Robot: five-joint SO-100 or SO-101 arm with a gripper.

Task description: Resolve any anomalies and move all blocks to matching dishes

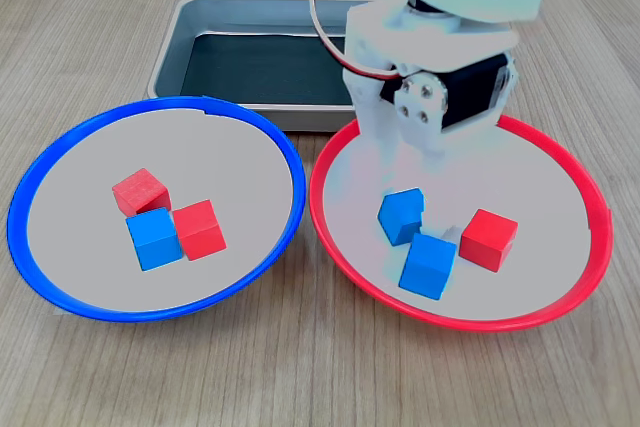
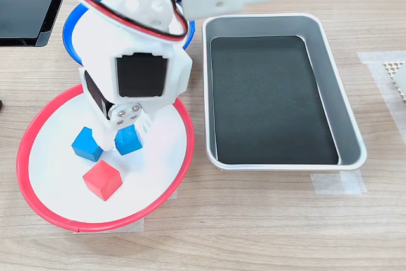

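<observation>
In both exterior views my white gripper [image 1: 402,187] [image 2: 127,132] reaches down into the red-rimmed dish [image 1: 560,292] [image 2: 38,201]. Its fingers straddle and touch one blue block [image 1: 402,217] [image 2: 129,139] and look shut on it. A second blue block [image 1: 428,266] [image 2: 87,144] and a red block [image 1: 489,239] [image 2: 102,179] lie close by in the same dish. The blue-rimmed dish [image 1: 60,277] holds two red blocks [image 1: 140,190] [image 1: 200,229] and one blue block [image 1: 155,239]. In the second exterior view only a piece of the blue rim [image 2: 68,26] shows behind the arm.
A rectangular grey metal tray [image 1: 170,57] [image 2: 330,55] with a dark bottom stands behind the dishes in the first exterior view and at the second exterior view's right. A black panel [image 2: 25,4] sits at the second exterior view's top left. The arm's body and red cable [image 1: 325,37] hang over the red-rimmed dish.
</observation>
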